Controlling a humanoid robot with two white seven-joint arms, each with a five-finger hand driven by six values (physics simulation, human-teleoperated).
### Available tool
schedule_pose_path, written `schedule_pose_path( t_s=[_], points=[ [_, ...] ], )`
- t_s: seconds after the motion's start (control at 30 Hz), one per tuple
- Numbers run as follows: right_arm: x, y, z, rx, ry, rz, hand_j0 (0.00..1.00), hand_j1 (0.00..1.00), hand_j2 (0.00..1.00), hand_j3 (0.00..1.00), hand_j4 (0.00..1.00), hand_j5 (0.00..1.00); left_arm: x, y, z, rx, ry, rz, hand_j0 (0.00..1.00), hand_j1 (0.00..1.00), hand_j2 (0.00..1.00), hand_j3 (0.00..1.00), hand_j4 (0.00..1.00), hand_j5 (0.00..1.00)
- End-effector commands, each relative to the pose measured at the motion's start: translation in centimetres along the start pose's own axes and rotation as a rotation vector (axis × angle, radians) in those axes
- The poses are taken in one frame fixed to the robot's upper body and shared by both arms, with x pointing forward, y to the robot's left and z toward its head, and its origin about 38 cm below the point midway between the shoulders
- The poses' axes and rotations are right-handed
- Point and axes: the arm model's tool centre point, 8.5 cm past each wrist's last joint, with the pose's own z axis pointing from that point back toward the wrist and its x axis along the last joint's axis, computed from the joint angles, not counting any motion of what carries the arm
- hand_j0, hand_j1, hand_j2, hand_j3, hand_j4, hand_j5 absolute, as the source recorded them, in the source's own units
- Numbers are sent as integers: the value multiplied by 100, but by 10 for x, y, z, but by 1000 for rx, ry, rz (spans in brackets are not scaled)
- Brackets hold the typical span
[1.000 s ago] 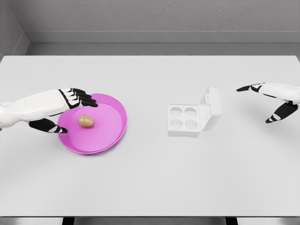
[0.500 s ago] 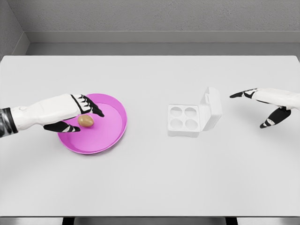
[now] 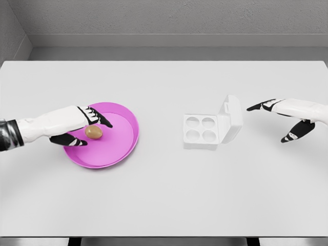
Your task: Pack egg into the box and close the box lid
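With its fingers spread around the egg [image 3: 94, 132] on the pink plate [image 3: 120, 148], the left hand [image 3: 82, 125] should close gently, not squeezing.

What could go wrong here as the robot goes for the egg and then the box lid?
1. The left hand brackets the egg with fingers not yet closed; the round egg may roll across the pink plate if nudged.
2. The egg box has small cups, so a slightly off release could leave the egg on a rim.
3. The right hand hovers near the upright lid; early contact could shove the light box.
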Motion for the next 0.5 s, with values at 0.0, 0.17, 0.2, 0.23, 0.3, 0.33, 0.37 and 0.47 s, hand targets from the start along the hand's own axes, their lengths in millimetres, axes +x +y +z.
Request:
schedule_pose_path(
  t_s=[0.0, 0.17, 0.2, 0.23, 0.3, 0.33, 0.37, 0.47],
  points=[
    [0, -1, 2, -4, -1, 0, 100, 100, 100, 100, 100, 100, -8, -11, -3, -2, 16, 41, 82, 82, 82, 82, 82, 82],
    [1, -1, 0, -5, -6, -1, 100, 100, 100, 100, 100, 100, -12, -13, -5, -1, 24, 57, 83, 83, 83, 83, 83, 83],
    [1, -1, 0, -5, -6, -1, 100, 100, 100, 100, 100, 100, -12, -13, -5, -3, 26, 55, 83, 83, 83, 83, 83, 83],
    [1, -1, 0, -5, -6, -1, 100, 100, 100, 100, 100, 100, -12, -13, -4, -3, 27, 55, 83, 83, 83, 83, 83, 83],
    [1, -2, 0, -6, -7, 0, 100, 100, 100, 100, 100, 100, -13, -14, -3, -6, 30, 52, 82, 82, 82, 82, 82, 82],
    [1, -2, 0, -6, -7, 0, 100, 100, 100, 100, 100, 100, -13, -14, -3, -8, 30, 53, 82, 82, 82, 82, 82, 82],
    [1, -1, 0, -5, -6, -1, 100, 100, 100, 100, 100, 100, -13, -14, -3, -8, 30, 53, 82, 82, 82, 82, 82, 82],
    [1, -2, 0, -7, -7, -1, 100, 100, 100, 100, 100, 100, -14, -15, -4, -8, 33, 54, 80, 80, 80, 80, 80, 80]
  ],
)
